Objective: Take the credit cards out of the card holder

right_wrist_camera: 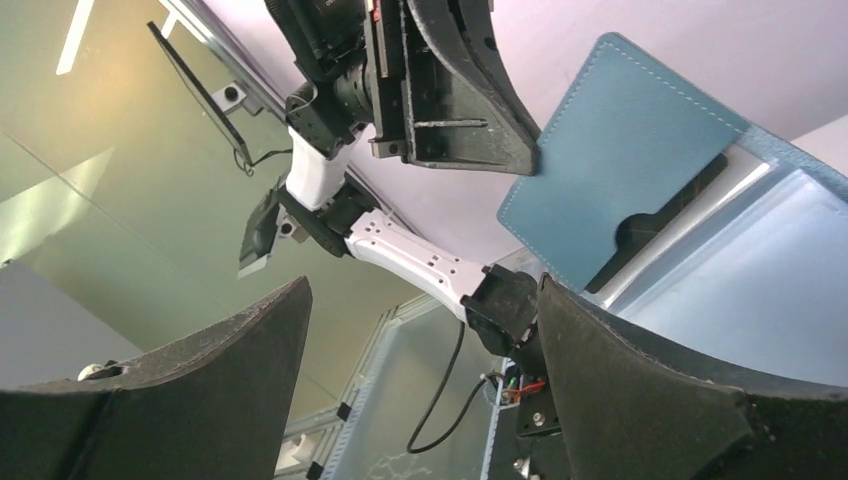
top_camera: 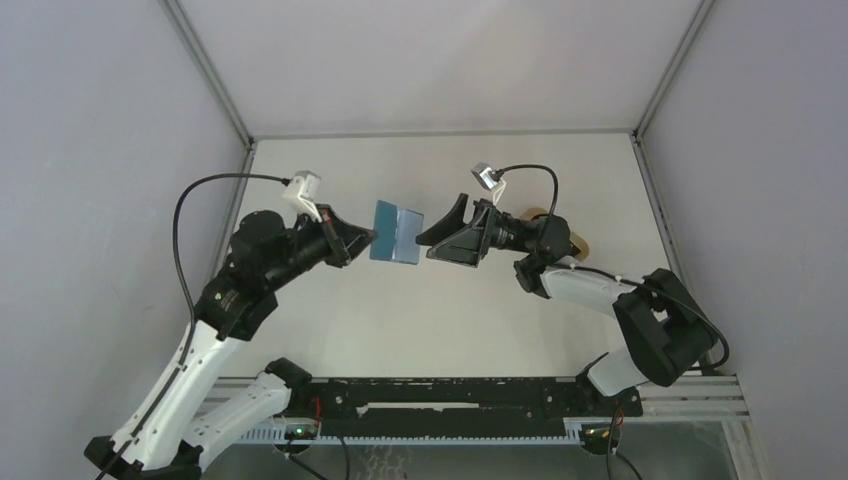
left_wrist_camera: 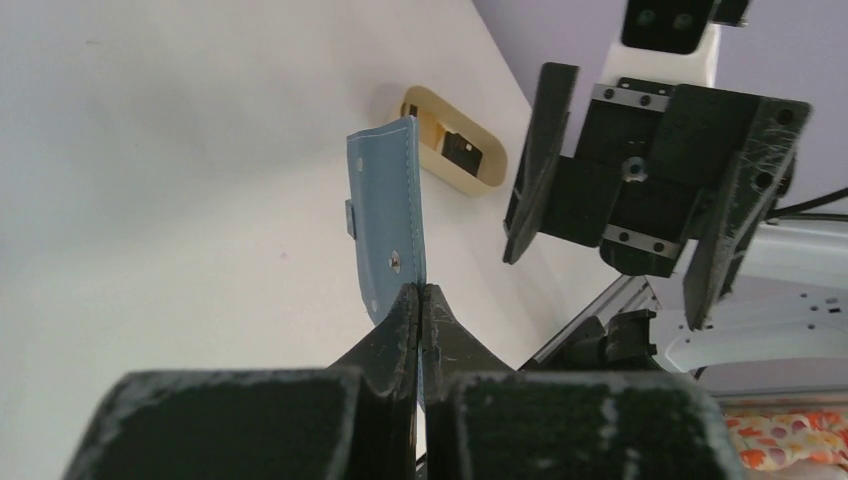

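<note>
**A:** How is the left gripper found?

**B:** Its jaws are pressed together on one edge of the holder. The holder is pinched there and held up off the table. Its other stitched edges are left free, and a small tab is seen on one of them.

**A:** Where is the holder placed in the top view?

**B:** It is seen over the middle of the table, between the two grippers and well apart from the side walls.

**A:** And the right gripper?

**B:** Its jaws are spread wide, just beside the holder's free edge. From the left wrist a gap is seen between them and the holder, so no contact is shown.

**A:** Is a card seen?

**B:** From the right wrist the opened inner face is seen. A dark card is lodged in a slot and exposed at the cut-out.

**A:** What room is left around?

**B:** Bare table is left on the near side of the holder and beyond it. A tan tray is set near the table's right edge, behind the right gripper. Something dark lies in it, but what it is cannot be told.
</note>
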